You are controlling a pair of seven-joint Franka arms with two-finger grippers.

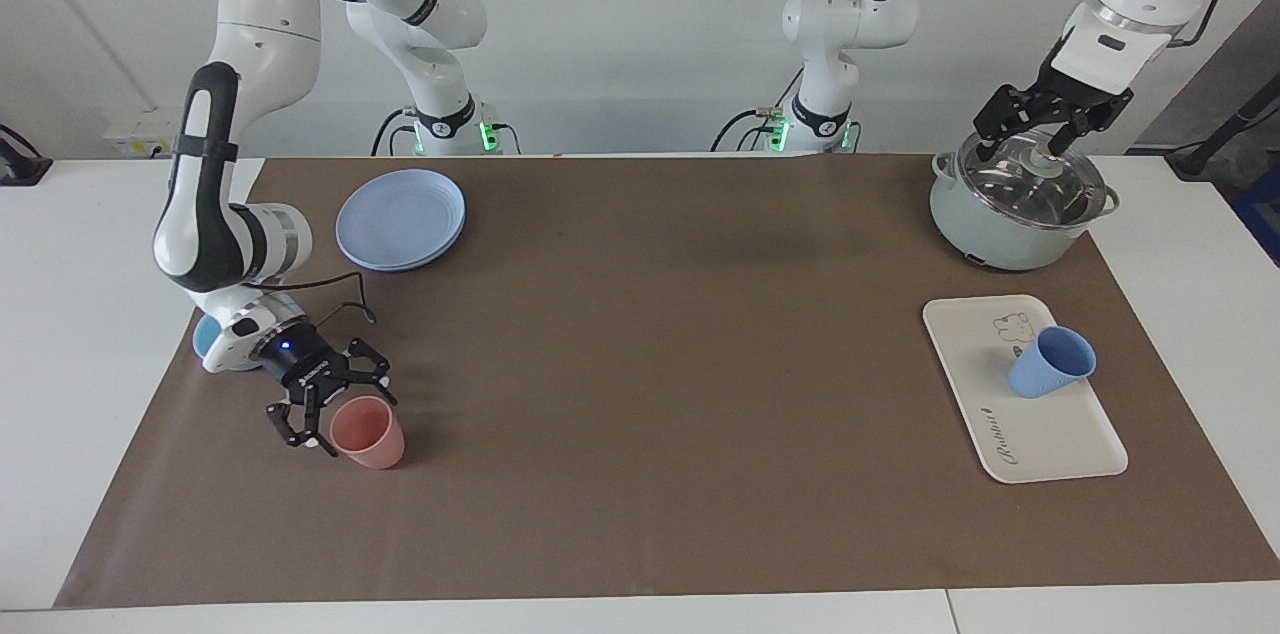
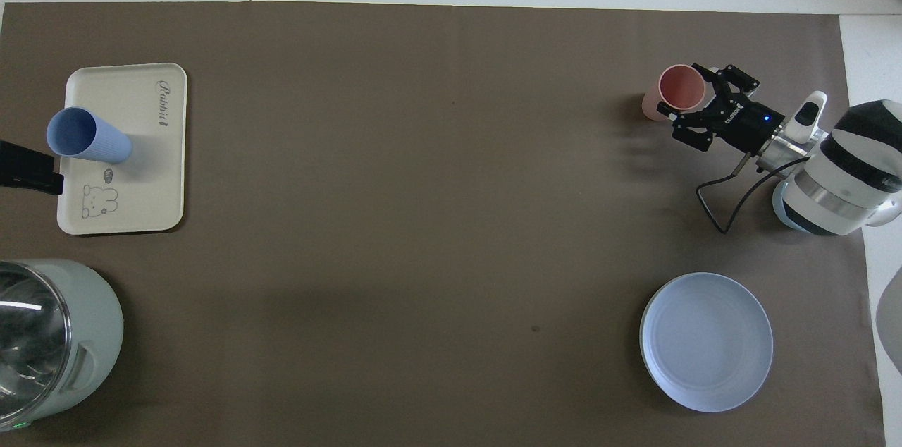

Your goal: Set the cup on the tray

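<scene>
With the blue cup [image 1: 1050,362] standing on the tray [image 1: 1040,449], we judge the placing done: our left gripper [image 1: 1035,126] hangs open and empty above the tray, our right gripper [image 1: 322,406] open beside the pink cup [image 1: 368,431], so next we only retreat.

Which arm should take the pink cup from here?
Right. The right gripper is low, jaws open, at the salmon-pink cup; the left gripper hangs over the tray at its own end.
</scene>
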